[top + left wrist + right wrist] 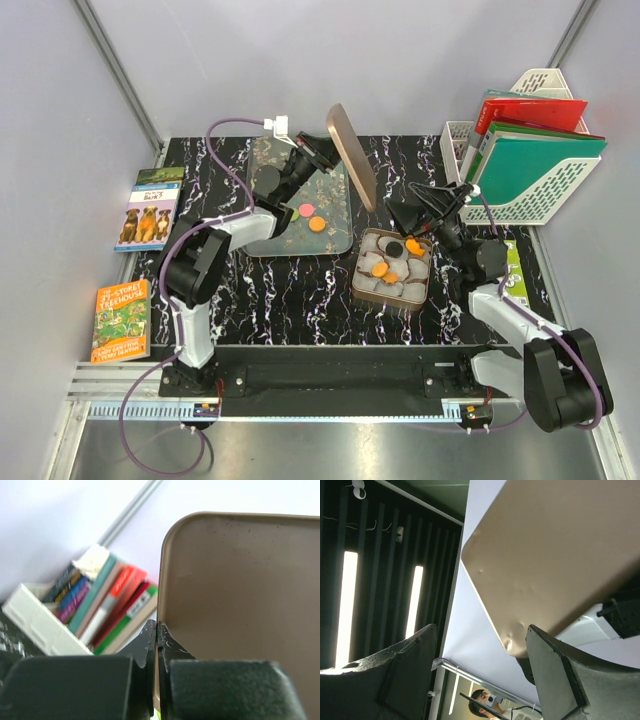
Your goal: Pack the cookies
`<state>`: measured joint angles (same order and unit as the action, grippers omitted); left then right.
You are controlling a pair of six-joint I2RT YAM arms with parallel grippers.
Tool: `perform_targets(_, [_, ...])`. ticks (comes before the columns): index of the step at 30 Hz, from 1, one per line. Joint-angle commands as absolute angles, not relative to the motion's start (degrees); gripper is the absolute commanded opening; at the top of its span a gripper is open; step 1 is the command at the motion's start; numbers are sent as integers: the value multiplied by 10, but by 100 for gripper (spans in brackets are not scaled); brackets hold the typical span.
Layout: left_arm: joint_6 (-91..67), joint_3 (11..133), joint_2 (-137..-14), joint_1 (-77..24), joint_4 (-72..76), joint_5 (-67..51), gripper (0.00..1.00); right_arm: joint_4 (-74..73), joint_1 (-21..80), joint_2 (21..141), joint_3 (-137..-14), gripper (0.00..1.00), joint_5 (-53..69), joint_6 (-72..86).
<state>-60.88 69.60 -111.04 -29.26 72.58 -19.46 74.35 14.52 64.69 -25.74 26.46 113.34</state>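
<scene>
Orange and dark brown cookies (385, 268) lie in paper cups inside the square tin (362, 290) at mid-table. A pink cookie (297, 209), an orange cookie and a green cookie (316, 225) rest on the patterned tray (275, 235). My left gripper (325, 156) is shut on the edge of the rose-gold lid (351, 155), holding it upright above the tray's right side. In the left wrist view the left gripper (158, 630) pinches the lid (240, 580) at its lower left edge. My right gripper (400, 212) stands open beside the tin, tilted up; the right gripper (481, 630) has the lid (555, 555) above it, its corner near the right finger (560, 675).
A white rack (545, 190) with upright books stands at the back right, also seen as the rack (35, 625). Three books (148, 208) (122, 320) lie off the table's left edge. A green item (512, 265) lies by the right arm.
</scene>
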Motion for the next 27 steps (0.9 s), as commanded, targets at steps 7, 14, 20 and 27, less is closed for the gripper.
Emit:
perform_targets(7, [-625, 804, -1136, -283, 956, -184, 0, 780, 149, 647, -247, 81, 303, 1170])
perform_targets(14, [-630, 852, -1160, -301, 956, -197, 0, 804, 150, 699, -275, 81, 316, 1193])
perform_targets(20, [-629, 865, -1164, -321, 956, -202, 0, 841, 149, 741, -298, 78, 289, 1205])
perform_targets(27, [-632, 850, -1157, -324, 956, -205, 0, 896, 149, 796, -304, 67, 260, 1213])
